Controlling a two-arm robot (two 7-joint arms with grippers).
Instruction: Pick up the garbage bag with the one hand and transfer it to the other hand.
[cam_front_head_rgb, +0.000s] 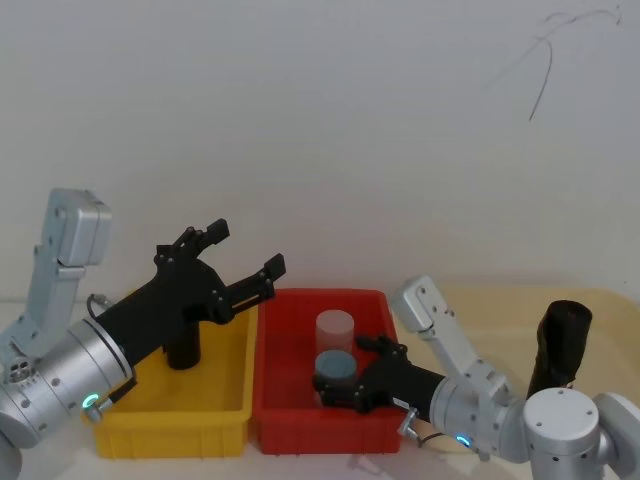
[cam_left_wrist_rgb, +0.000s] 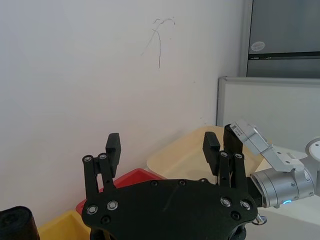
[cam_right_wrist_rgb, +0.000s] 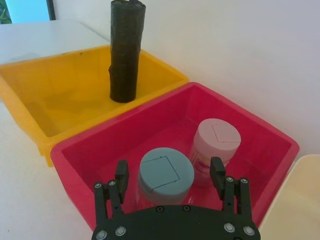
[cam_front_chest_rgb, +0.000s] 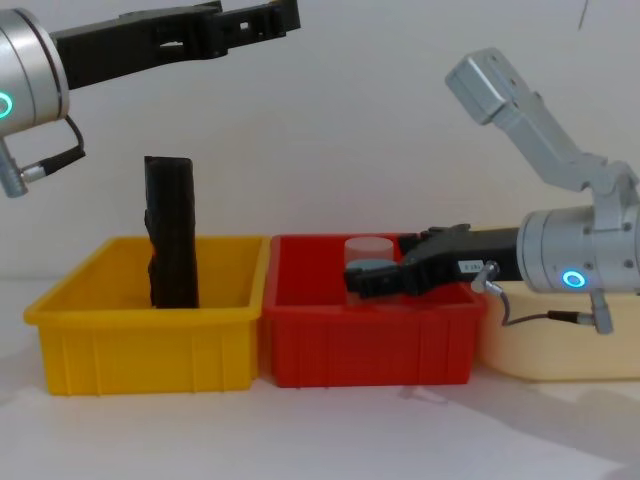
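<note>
Looks like a robotics lab: bare white wall (cam_front_head_rgb: 330, 120), white table (cam_front_chest_rgb: 330, 430), colored sorting bins (cam_front_chest_rgb: 150, 340), grey cabinet (cam_left_wrist_rgb: 285, 37) beyond the left gripper (cam_left_wrist_rgb: 162, 147).

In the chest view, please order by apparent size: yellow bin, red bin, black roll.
1. Yellow bin and red bin: they look about alike, so I do not rank them.
2. Black roll: clearly smaller, though taller than both bins.

Head: high, looking forward and down at the yellow bin (cam_front_head_rgb: 170, 415) and red bin (cam_front_head_rgb: 320, 425).
Chest: low, facing across the bench, both bins side-on.
Left wrist: raised, looking past its own gripper (cam_left_wrist_rgb: 162, 145) toward the wall.
Right wrist: close above the red bin, yellow bin beyond.
Shared: both bins.
</note>
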